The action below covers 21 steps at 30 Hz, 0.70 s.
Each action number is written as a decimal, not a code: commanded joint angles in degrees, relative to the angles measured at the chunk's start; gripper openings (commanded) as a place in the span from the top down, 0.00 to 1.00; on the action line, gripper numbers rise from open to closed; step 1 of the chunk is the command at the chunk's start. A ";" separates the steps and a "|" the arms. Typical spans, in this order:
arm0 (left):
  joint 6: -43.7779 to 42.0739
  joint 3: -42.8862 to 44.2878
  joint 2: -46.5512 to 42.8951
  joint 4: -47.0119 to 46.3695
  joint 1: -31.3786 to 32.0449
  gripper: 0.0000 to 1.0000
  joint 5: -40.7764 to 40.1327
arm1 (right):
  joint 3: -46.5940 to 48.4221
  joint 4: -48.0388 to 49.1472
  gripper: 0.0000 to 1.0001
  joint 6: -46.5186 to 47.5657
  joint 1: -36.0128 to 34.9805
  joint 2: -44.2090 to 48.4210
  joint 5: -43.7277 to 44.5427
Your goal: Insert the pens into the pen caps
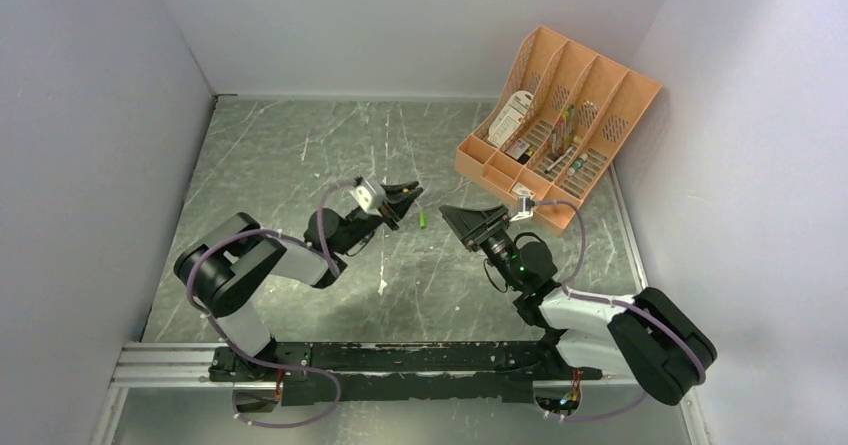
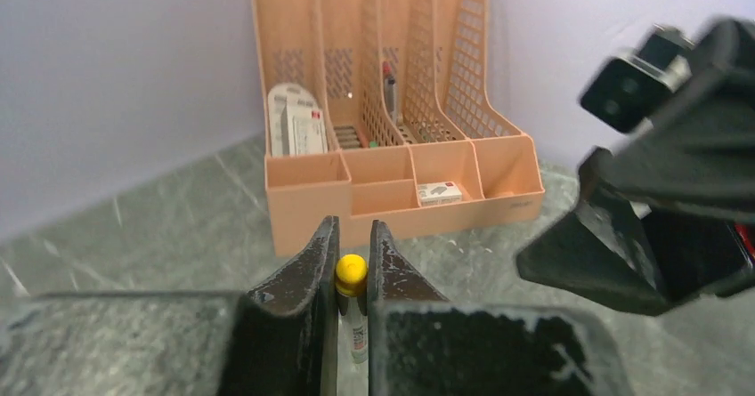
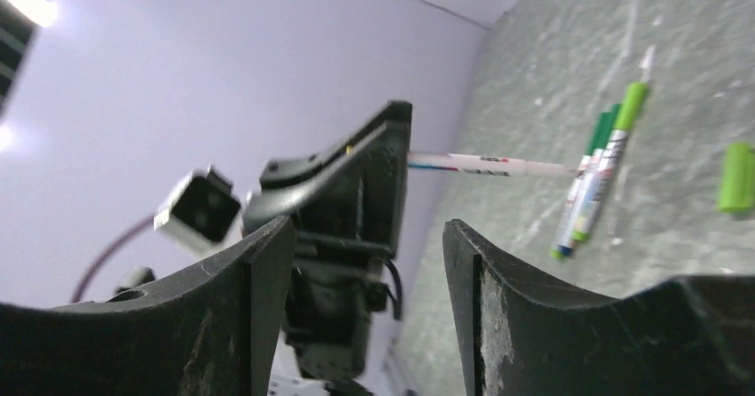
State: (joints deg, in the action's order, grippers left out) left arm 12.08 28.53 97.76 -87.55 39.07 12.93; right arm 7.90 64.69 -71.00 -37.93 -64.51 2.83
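Observation:
My left gripper (image 2: 353, 229) is shut on a pale pen (image 2: 358, 332) whose end carries a yellow cap (image 2: 351, 273) between the fingertips. In the top view this gripper (image 1: 408, 198) hovers mid-table, facing my right gripper (image 1: 456, 216) a short gap away. The right gripper (image 3: 367, 227) stands open with nothing between its fingers. A loose green pen cap (image 1: 424, 220) lies on the table between the two grippers, and the same cap (image 3: 737, 178) shows in the right wrist view. Three pens with green caps (image 3: 598, 169) lie side by side on the table. The held pale pen (image 3: 485, 163) shows just behind the left gripper's finger.
An orange organizer (image 1: 480, 160) with mixed stationery stands at the back right, its front wall (image 2: 312, 209) close ahead of the left gripper. Grey walls enclose the marbled table (image 1: 300, 155) on three sides. The arm bases sit on a rail (image 1: 400, 357) at the near edge.

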 commanded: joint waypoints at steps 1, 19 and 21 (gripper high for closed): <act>-29.05 -0.23 -2.14 -16.33 5.42 0.93 -2.70 | 0.63 13.58 0.39 -12.97 0.15 -4.04 2.04; -39.21 0.63 -9.87 -16.37 10.86 0.93 2.72 | 4.25 39.71 0.36 -48.00 -0.04 -30.01 0.59; -38.87 0.44 -10.12 -16.36 11.22 0.93 3.45 | 6.43 39.81 0.36 -49.54 -0.04 -30.95 -0.13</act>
State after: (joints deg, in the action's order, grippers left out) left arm -26.15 28.82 88.99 -88.33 49.36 12.69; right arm 10.48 87.59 -115.11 -37.95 -94.32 3.84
